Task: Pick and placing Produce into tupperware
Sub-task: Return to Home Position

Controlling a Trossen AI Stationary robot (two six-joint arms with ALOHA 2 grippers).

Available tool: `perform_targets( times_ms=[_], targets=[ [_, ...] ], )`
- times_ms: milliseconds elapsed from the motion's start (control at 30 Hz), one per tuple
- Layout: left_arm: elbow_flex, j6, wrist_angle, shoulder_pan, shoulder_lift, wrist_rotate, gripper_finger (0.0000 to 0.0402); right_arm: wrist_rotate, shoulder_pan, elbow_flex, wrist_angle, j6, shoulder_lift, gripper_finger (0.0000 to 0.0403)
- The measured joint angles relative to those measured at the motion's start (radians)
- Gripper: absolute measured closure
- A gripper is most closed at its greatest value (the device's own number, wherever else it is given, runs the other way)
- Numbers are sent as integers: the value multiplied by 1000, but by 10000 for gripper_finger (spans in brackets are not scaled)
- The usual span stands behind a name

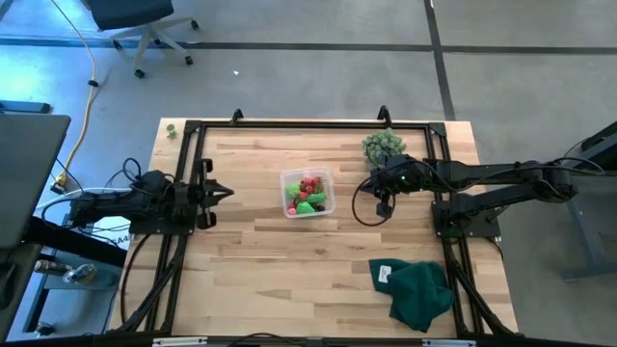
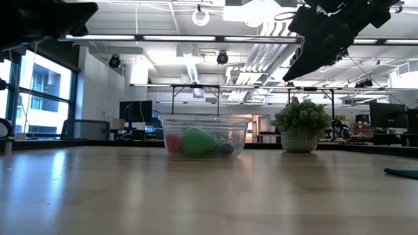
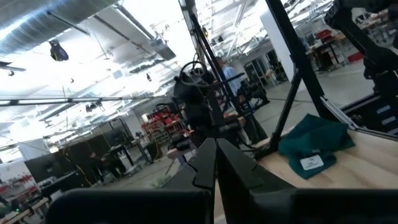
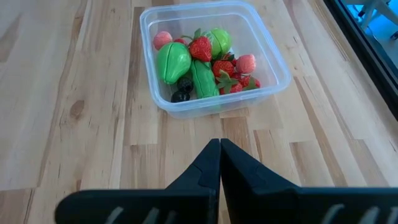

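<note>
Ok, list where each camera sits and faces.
High view: above the table, facing straight down; both arms show, left hand and right hand either side of the tupperware.
Low view: at table height, facing level across it; the right arm shows top right.
Left wrist view: on the left arm, facing the green cloth and room; its shut hand shows.
Right wrist view: on the right arm, facing down at produce in the tupperware; its shut hand shows.
Shared: high, low and right wrist views show the tupperware.

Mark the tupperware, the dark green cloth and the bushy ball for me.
tupperware (image 4: 227,104): right wrist view, near wall.
dark green cloth (image 1: 421,291): high view, its middle.
bushy ball (image 1: 383,145): high view, its top.
</note>
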Motion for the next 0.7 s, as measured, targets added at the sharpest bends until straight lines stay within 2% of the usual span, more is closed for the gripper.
perform_targets(
  times_ms=[333, 700],
  targets=[
    [-39, -26, -13, 0, 0, 0, 396, 0, 0, 0, 0, 0, 0, 401],
    [-39, -26, -152, 0, 0, 0, 396, 0, 0, 0, 0, 0, 0, 401]
  ],
)
